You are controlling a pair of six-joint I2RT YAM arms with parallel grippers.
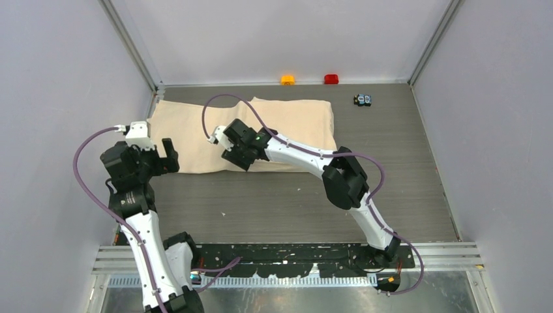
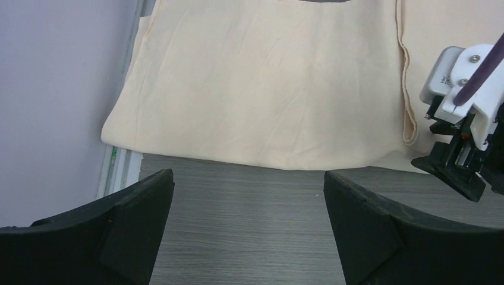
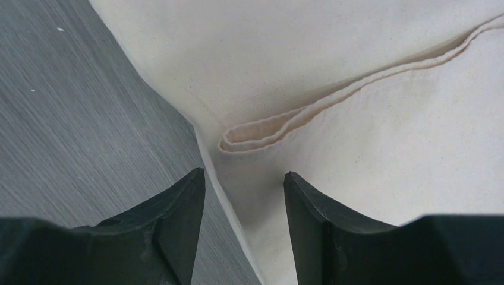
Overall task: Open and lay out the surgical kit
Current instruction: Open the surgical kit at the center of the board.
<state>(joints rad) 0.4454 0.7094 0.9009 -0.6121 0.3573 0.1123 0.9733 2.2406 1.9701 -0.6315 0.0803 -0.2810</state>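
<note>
The beige cloth (image 1: pixel 287 124) lies folded flat on the grey table (image 1: pixel 293 208). Seen from above it fills the far part of the table from about 10 to 12 o'clock. It is a broad, pale, matte rectangle with soft creases, and nothing of what it may wrap shows through. One layer overlaps another. From the right wrist, its hemmed edge (image 3: pixel 356 89) is a thin doubled seam that curls into a small loop and then runs off toward 2 o'clock.

The right gripper (image 1: pixel 235 160) sits at the cloth's near edge, at 6 o'clock of the bundle. Its fingers (image 3: pixel 178 219) stand moderately apart and straddle the border where cloth meets table. The hem loop is just beyond the tips at 12 o'clock, and nothing is pinched.

The left gripper (image 1: pixel 168 160) is at the cloth's near-left corner, at about 8 o'clock of it. Its fingers (image 2: pixel 136 214) are spread wide over bare table and hold nothing.

Along the far wall at 12 o'clock sit an orange block (image 1: pixel 287 79) and a red block (image 1: pixel 331 79), with a black-and-blue gadget (image 1: pixel 362 100) at 1 o'clock.
</note>
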